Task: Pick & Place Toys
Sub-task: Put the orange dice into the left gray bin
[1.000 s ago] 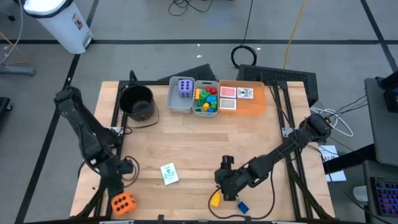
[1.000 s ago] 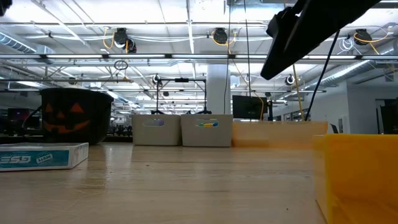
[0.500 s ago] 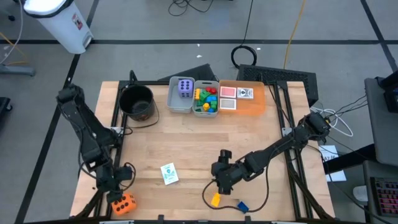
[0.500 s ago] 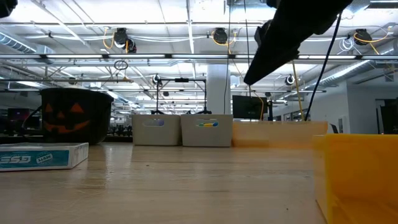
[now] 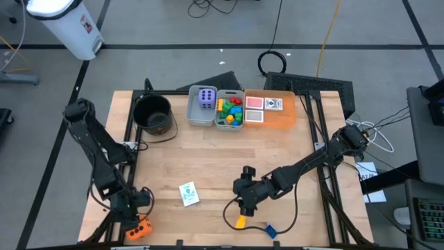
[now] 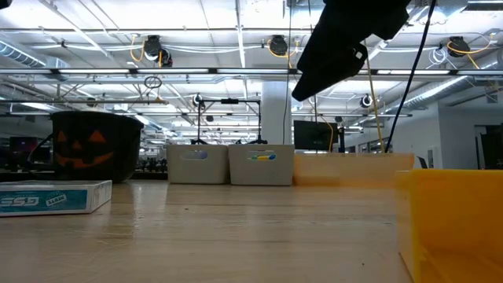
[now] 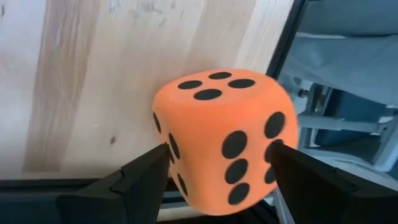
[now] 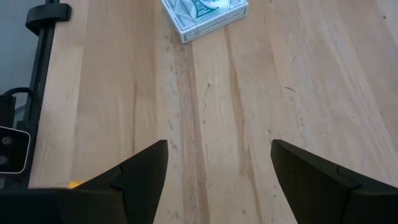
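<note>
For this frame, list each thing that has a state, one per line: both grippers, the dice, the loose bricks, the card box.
left gripper: open, fingers straddling orange die
right gripper: open, empty
purple die: in grey bin
yellow brick: loose on table
blue brick: loose on table
card box: flat on table

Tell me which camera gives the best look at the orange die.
The left wrist view: the orange die fills it, black dots plain, sitting between the left gripper fingers at the table edge. The high view shows a good part of it under that gripper. The low and right wrist views miss it.

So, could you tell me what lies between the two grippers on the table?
In the high view, a card box lies between the left gripper and right gripper.
</note>
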Controlling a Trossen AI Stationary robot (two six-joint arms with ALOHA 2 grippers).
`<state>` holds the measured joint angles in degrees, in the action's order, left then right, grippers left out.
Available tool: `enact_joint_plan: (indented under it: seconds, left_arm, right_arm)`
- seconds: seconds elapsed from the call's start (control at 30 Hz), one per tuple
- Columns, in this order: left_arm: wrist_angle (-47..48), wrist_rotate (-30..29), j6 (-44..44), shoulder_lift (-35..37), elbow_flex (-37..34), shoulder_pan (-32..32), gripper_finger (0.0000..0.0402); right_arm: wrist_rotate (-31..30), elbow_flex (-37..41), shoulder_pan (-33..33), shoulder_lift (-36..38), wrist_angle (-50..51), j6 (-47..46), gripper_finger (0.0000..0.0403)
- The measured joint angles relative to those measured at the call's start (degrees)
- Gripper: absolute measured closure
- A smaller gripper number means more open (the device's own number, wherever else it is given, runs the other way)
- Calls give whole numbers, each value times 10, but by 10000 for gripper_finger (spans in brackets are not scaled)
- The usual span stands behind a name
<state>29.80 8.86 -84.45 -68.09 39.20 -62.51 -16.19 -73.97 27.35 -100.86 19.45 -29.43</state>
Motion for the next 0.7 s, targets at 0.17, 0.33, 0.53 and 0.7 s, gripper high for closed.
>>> enact_joint_plan:
  seconds: [0.17, 0.33, 0.53, 0.7]
  left_arm:
    - [-3, 0, 9, -16, -4, 0, 119]
    - [-69, 0, -5, -11, -35, 0, 119]
    - [-157, 19, -34, -11, -78, -3, 119]
    - [-167, 24, -38, -11, -85, -3, 119]
  right_arm:
    - [0, 0, 0, 0, -10, 0, 129]
    - [2, 0, 0, 0, -16, -14, 129]
    - [33, 0, 0, 0, -16, -19, 129]
    - [44, 0, 0, 0, -16, -16, 129]
